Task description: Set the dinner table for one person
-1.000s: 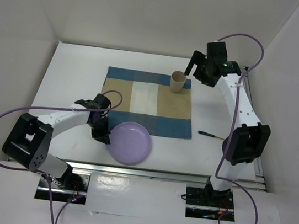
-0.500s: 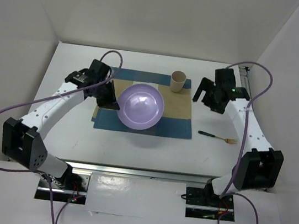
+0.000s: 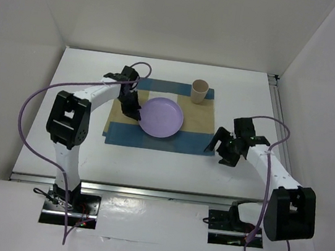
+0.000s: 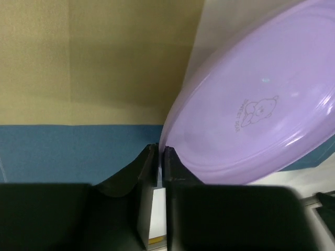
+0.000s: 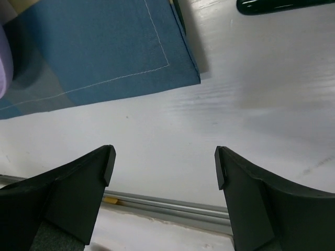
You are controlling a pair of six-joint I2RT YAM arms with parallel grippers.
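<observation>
my left gripper was pinching the rim of the purple plate, the two fingers pressed together on its left edge with only the thin lip between them. from my left wrist camera the plate's upper face showed, with a small printed mark on it, and the plate sat tilted above the cloth; i could not tell whether its far side touched down. the plate was over the middle of the placemat, a blue and tan checked cloth that lay flat on the dinner table, nearer the far edge than the near one and about midway between the left and right edges. the table itself was the broad white top that filled the space in front of my two bases, with a metal rail along its near edge. a tan cup stood upright on the far right corner of the placemat, well apart from the plate. my right gripper hung low over bare white table just off the placemat's near right corner, its fingers spread wide and holding nothing. in my right wrist view the blue corner of the cloth lay ahead of the fingers, and the dark handle of some utensil lay on the table beyond it, toward the right edge; the rest of it was out of view.
</observation>
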